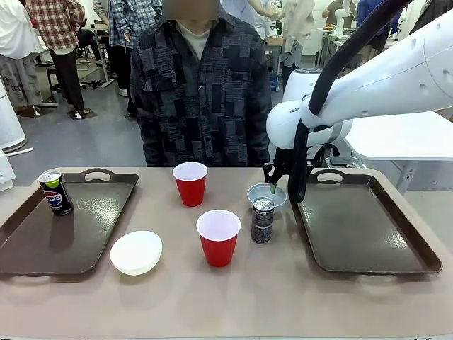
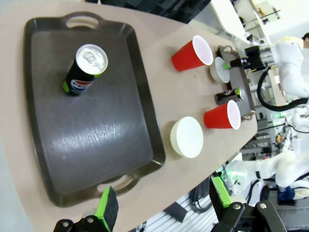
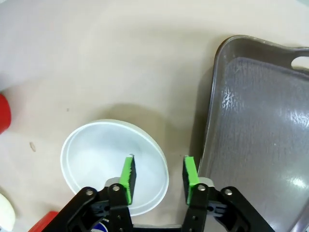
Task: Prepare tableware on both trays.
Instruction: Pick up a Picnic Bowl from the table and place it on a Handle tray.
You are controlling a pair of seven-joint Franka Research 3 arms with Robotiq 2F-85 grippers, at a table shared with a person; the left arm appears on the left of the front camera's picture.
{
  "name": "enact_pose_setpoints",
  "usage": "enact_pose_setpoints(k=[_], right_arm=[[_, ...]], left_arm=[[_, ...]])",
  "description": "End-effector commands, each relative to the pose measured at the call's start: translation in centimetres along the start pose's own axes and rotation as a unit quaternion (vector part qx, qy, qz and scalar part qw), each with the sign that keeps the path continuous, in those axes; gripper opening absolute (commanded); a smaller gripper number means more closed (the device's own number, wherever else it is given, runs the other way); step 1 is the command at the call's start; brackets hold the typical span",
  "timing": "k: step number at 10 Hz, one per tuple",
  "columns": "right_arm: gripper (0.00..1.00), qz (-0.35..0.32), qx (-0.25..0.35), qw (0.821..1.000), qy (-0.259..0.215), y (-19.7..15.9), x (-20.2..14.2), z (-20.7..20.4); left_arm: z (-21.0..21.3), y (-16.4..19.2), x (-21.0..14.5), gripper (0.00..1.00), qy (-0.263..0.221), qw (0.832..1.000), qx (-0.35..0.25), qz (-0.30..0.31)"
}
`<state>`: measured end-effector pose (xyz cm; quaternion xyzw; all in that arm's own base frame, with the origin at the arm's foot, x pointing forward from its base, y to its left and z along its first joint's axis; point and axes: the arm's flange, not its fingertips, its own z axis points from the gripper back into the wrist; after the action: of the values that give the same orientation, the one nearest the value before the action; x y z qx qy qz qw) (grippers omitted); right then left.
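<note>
My right tool (image 3: pixel 157 174) is closing, one pad inside and one outside the tray-side rim of the small pale grey-blue plastic bowl (image 3: pixel 96 159). It sits on the counter (image 3: pixel 120 58) just beside the dark brown rectangular tray (image 3: pixel 260 121). I judge it light, stiff, slick — pinch the rim wall squarely.

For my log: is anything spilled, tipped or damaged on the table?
Nothing stands out. The Pepsi can, the black can, the far red cup and the near red cup stand upright; no spill shows.
</note>
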<state>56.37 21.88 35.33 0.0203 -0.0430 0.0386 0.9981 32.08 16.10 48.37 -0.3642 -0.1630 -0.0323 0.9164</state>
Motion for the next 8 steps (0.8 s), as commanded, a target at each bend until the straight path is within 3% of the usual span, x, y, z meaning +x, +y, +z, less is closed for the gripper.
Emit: enact_pose_setpoints(k=[1, 4, 5, 8], right_arm=[[0.38, -0.004, -0.022, 1.0, 0.004, 0.35, 0.49, 0.1], [0.06, -0.011, -0.016, 1.0, 0.011, -0.01, 0.67, 0.06], [0.0, -0.013, -0.016, 1.0, 0.01, -0.05, 0.74, 0.08], [0.0, -0.012, -0.012, 1.0, 0.009, -0.23, 0.58, 0.71]], left_arm=[[0.09, -0.01, 0.08, 1.0, -0.008, 1.0, -0.003, 0.001], [0.09, -0.01, 0.08, 1.0, -0.008, 1.0, -0.003, 0.001], [0.09, -0.01, 0.08, 1.0, -0.008, 1.0, -0.003, 0.001], [0.09, -0.01, 0.08, 1.0, -0.008, 1.0, -0.003, 0.001]])
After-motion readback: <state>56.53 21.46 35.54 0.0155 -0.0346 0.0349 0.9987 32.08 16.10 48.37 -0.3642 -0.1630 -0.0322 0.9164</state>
